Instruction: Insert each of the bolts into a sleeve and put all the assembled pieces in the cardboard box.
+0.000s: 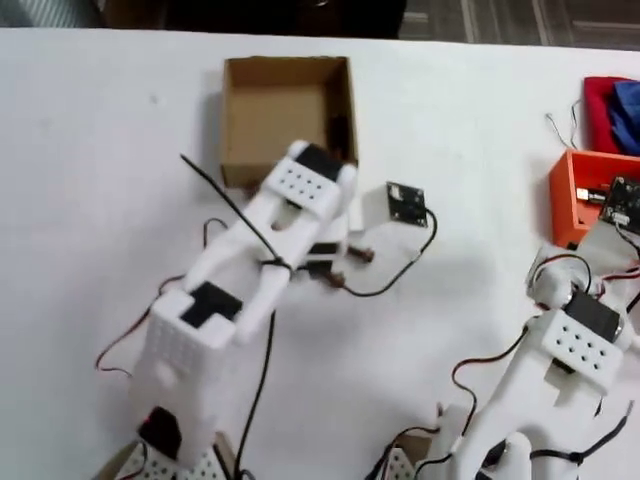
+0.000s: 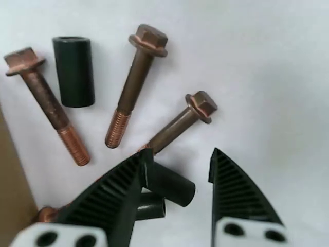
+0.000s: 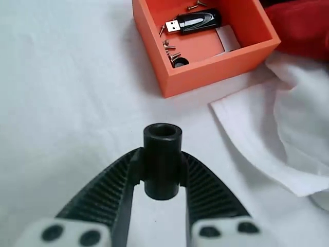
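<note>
The left wrist view shows the left gripper [image 2: 180,154] with ribbed black jaws spread apart above three coppery flanged hex bolts [image 2: 136,85] and smooth black tubular sleeves [image 2: 73,71] on the white table [image 2: 267,62], beside the cardboard box [image 1: 280,110]. The right wrist view shows the right gripper [image 3: 162,159] clamped on one upright sleeve [image 3: 162,136] near an orange plastic tray [image 3: 205,69] holding a USB stick [image 3: 193,21].

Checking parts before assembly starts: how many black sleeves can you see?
4. One sleeve lies alone on the table; two more lie together, partly behind the left claw; another is gripped in the right claw. More may be hidden behind the left claw.
</note>
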`<action>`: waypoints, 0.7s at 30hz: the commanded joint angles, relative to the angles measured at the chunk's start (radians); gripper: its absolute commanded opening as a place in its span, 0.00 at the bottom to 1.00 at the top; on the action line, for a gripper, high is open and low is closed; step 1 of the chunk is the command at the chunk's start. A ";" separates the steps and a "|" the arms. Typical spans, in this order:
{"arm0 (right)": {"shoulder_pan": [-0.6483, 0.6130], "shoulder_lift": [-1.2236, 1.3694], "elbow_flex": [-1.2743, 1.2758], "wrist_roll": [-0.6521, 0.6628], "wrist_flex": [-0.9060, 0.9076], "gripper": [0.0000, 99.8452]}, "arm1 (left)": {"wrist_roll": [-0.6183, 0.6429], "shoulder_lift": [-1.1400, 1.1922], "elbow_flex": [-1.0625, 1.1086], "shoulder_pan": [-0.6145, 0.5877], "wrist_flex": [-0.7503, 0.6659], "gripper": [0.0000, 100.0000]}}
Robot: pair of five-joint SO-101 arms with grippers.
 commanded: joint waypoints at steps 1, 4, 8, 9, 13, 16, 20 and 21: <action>0.010 -0.001 0.005 -0.005 -0.030 0.02 | -0.005 0.015 -0.070 0.021 -0.008 0.20; 0.013 -0.001 0.015 -0.006 -0.053 0.02 | -0.005 0.041 -0.070 0.037 -0.003 0.20; 0.012 -0.001 0.018 -0.008 -0.053 0.02 | -0.005 0.069 -0.076 0.063 -0.012 0.20; 0.012 -0.001 0.018 -0.008 -0.053 0.02 | -0.006 0.078 -0.076 0.071 -0.012 0.20; 0.010 -0.001 0.018 -0.008 -0.053 0.02 | -0.008 0.121 -0.077 0.084 -0.012 0.19; 0.010 -0.001 0.018 -0.008 -0.053 0.02 | -0.006 0.149 -0.077 0.078 -0.026 0.12; 0.008 -0.001 0.018 -0.008 -0.051 0.02 | -0.005 0.160 -0.077 0.072 -0.051 0.02; 0.008 -0.001 0.018 -0.008 -0.051 0.02 | -0.005 0.161 -0.077 0.071 -0.058 0.04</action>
